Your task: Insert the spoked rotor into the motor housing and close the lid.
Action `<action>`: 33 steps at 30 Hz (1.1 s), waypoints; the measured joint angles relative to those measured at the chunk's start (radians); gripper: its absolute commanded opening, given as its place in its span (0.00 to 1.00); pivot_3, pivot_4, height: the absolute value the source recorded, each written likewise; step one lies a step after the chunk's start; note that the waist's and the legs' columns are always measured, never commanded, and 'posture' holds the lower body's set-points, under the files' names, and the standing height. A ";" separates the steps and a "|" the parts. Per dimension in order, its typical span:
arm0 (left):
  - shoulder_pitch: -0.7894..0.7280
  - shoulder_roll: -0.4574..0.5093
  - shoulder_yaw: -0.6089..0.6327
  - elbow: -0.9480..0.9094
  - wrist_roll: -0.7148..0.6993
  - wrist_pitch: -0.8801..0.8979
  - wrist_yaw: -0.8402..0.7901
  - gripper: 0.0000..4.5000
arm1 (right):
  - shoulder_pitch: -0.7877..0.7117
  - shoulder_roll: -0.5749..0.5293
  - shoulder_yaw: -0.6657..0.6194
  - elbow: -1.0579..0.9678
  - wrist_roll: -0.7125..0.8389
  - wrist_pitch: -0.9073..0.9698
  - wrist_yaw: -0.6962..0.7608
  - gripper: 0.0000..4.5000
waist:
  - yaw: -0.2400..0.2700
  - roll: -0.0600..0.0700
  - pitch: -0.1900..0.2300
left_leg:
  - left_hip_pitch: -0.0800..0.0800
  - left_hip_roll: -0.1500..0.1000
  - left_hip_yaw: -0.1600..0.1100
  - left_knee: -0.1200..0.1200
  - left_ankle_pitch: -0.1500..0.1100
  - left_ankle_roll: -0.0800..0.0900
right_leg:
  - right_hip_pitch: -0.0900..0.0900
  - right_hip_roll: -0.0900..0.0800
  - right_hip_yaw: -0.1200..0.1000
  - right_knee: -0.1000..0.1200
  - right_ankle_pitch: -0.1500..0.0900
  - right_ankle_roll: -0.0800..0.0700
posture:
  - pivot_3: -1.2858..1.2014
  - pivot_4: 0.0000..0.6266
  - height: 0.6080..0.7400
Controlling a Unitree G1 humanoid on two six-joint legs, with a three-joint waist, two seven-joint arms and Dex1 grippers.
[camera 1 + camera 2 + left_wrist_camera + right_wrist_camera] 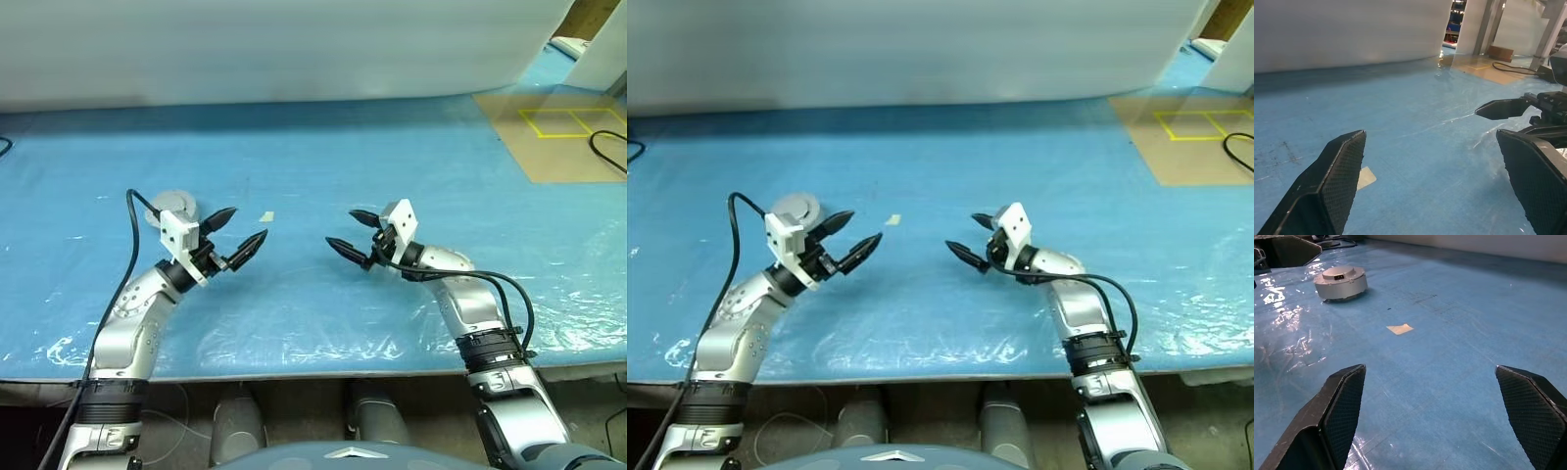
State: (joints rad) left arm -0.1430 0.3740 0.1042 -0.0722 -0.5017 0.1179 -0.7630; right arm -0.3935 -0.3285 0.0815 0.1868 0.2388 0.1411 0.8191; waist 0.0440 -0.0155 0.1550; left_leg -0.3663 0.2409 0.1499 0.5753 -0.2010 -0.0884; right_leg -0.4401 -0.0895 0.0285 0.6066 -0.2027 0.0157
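Both grippers, left (238, 238) and right (355, 234), hover spread wide and empty above the blue table (323, 157), seemingly finished, with the closed motor housing (1341, 282) resting behind the left one.

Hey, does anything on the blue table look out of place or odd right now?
Nothing damaged or spilled. A small pale scrap lies loose on the blue table cover, apart from the round grey metal motor housing, which sits flat with its lid on.
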 measured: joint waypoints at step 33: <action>-0.019 -0.027 -0.024 -0.004 0.050 0.001 0.008 1.00 | -0.018 0.000 0.012 -0.005 -0.017 -0.021 0.033 0.99 | 0.000 0.000 0.000 | 0.000 0.000 0.000 0.000 0.000 0.000 | 0.000 0.000 0.000 0.000 0.000 0.000 | 0.52 0.24 1.00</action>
State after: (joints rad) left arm -0.1620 0.3465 0.0803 -0.0758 -0.4521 0.1190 -0.7553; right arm -0.4111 -0.3284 0.0930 0.1816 0.2217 0.1201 0.8522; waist 0.0443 -0.0155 0.1550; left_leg -0.3662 0.2409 0.1500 0.5757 -0.2009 -0.0882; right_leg -0.4400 -0.0895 0.0285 0.6069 -0.2025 0.0154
